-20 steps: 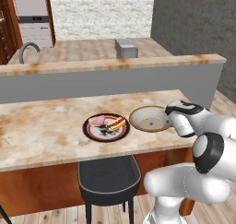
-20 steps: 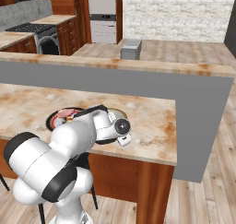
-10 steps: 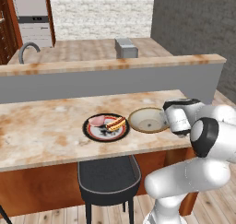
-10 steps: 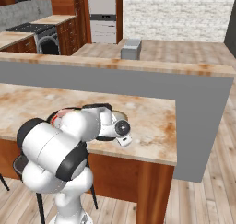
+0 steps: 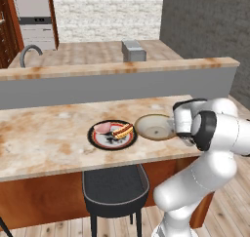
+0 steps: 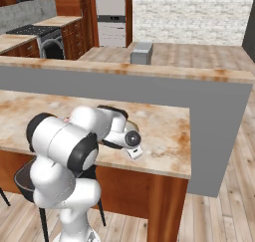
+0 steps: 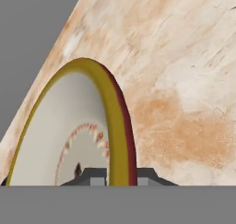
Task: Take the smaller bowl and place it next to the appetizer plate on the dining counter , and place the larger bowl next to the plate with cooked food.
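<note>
Hand view shows the gripper (image 7: 117, 174) pinching the wide shallow cream bowl's (image 7: 69, 135) olive-gold rim; I'd set it flat beside the big red-rimmed plate of cooked food (image 5: 112, 134) before letting go.

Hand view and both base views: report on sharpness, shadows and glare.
Hand view: larger bowl rim sharp, stone slightly soft, no glare. Left base view: even flat light, faint shadows around the plate on the dining counter. Right base view: crisp, no highlights on the white arm.

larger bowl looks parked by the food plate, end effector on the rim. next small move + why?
Probably open the end effector and let go. The larger bowl sits on the dining counter right beside the plate with cooked food, and the fingers straddle its olive rim, shut on it.
</note>
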